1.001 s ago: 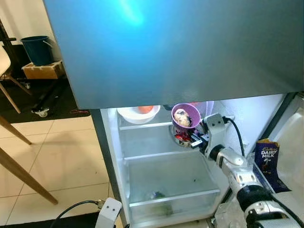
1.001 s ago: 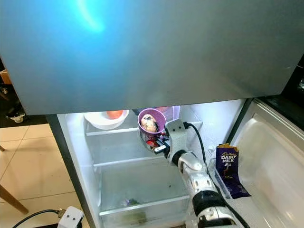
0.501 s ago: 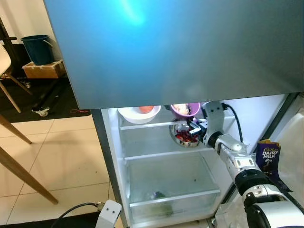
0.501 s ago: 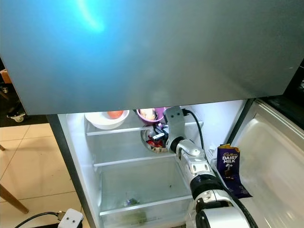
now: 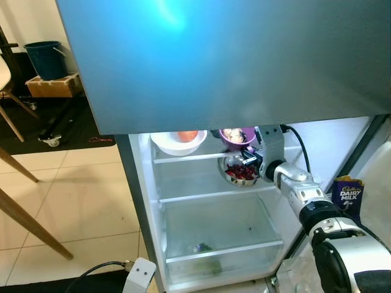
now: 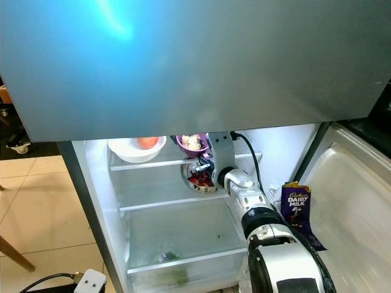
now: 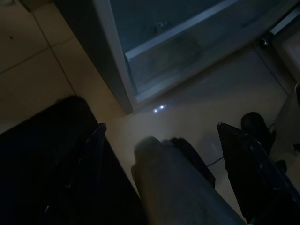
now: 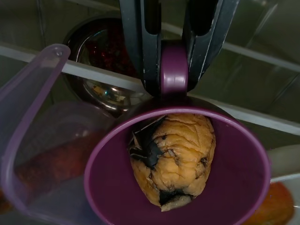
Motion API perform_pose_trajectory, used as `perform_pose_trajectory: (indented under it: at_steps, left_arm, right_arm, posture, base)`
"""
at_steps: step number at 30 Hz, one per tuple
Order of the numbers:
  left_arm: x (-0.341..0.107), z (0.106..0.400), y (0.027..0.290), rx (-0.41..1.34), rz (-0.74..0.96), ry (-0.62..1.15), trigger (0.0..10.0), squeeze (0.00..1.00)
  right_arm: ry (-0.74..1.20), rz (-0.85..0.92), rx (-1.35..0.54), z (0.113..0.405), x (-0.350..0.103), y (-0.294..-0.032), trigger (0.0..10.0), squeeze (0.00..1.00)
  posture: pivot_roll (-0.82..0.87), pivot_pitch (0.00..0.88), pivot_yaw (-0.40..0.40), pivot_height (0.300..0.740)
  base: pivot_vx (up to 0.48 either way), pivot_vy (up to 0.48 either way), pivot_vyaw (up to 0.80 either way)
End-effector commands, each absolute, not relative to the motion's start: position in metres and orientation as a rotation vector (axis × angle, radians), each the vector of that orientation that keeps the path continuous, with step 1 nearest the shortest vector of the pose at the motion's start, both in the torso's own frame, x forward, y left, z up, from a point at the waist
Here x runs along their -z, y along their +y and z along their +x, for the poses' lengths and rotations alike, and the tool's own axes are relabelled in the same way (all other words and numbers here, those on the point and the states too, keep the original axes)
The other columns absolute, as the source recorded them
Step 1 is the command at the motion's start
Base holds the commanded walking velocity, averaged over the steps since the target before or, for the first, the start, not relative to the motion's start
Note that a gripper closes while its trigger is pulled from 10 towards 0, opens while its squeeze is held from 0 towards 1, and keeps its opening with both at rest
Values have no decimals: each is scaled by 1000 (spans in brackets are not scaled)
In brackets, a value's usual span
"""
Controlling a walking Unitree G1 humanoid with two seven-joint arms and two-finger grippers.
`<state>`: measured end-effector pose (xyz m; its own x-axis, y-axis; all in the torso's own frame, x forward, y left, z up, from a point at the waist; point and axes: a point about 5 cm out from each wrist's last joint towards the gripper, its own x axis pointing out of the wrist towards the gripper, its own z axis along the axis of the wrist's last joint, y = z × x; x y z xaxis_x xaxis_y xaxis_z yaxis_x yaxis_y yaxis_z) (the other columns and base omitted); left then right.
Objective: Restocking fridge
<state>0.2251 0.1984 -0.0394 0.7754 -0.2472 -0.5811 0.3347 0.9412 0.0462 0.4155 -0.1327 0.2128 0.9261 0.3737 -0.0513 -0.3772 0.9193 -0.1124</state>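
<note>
A purple cup (image 8: pixel 178 183) with a brown muffin (image 8: pixel 174 154) in it is at the fridge's top shelf (image 5: pixel 183 157), just right of a white bowl (image 5: pixel 177 144) that has an orange fruit (image 5: pixel 187 135) inside. My right gripper (image 8: pixel 174 58) is shut on the cup's handle (image 8: pixel 174 70), reaching in from the right (image 5: pixel 249 157). Below the cup, on the second shelf, a steel bowl (image 5: pixel 240 173) of red pieces sits. My left gripper (image 7: pixel 161 126) hangs low over the floor, fingers wide apart.
The closed freezer door (image 5: pixel 226 61) hangs over the fridge opening. A clear purple-tinted container (image 8: pixel 28 140) stands close beside the cup. A Dairy Milk bar (image 5: pixel 347 196) leans in the open door's shelf at right. The crisper drawer (image 5: pixel 220 238) is at the bottom.
My right gripper has carried the purple cup up and deeper into the fridge, from in front of the steel bowl to the top shelf beside the white bowl.
</note>
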Motion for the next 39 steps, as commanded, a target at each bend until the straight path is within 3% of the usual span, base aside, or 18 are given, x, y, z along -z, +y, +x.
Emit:
perform_pose_trajectory:
  at_steps: [1, 19, 34, 35, 36, 38, 39]
  left_arm:
    - [43, 219, 198, 322, 147, 633, 10000, 0]
    - [48, 210, 202, 309, 144, 652, 10000, 0]
    - [50, 208, 204, 304, 147, 666, 10000, 0]
    - [51, 208, 204, 304, 148, 668, 10000, 0]
    - [51, 208, 204, 304, 149, 670, 10000, 0]
    - [51, 208, 204, 303, 149, 670, 10000, 0]
    - [51, 208, 204, 303, 150, 671, 10000, 0]
  right_arm:
    - [31, -121, -363, 417, -215, -137, 10000, 0]
    - [34, -149, -251, 423, -235, -152, 10000, 0]
    - [55, -147, -330, 423, -234, -143, 10000, 0]
    - [56, -139, -332, 423, -234, -143, 10000, 98]
    - [55, -135, -332, 423, -234, -144, 10000, 482]
    - [55, -132, -332, 423, -235, -144, 10000, 482]
    - [54, -128, -332, 423, -235, -144, 10000, 937]
  posture:
    - [-48, 190, -61, 610]
    - [-43, 213, -77, 610]
    - [-45, 200, -74, 610]
    - [-45, 199, -73, 610]
    - [-45, 198, -72, 610]
    - [-45, 198, -72, 610]
    - [-45, 197, -72, 610]
  base:
    - [0, 0, 0]
    - [0, 0, 0]
    - [0, 0, 0]
    - [0, 0, 0]
    - [0, 0, 0]
    - [0, 0, 0]
    - [0, 0, 0]
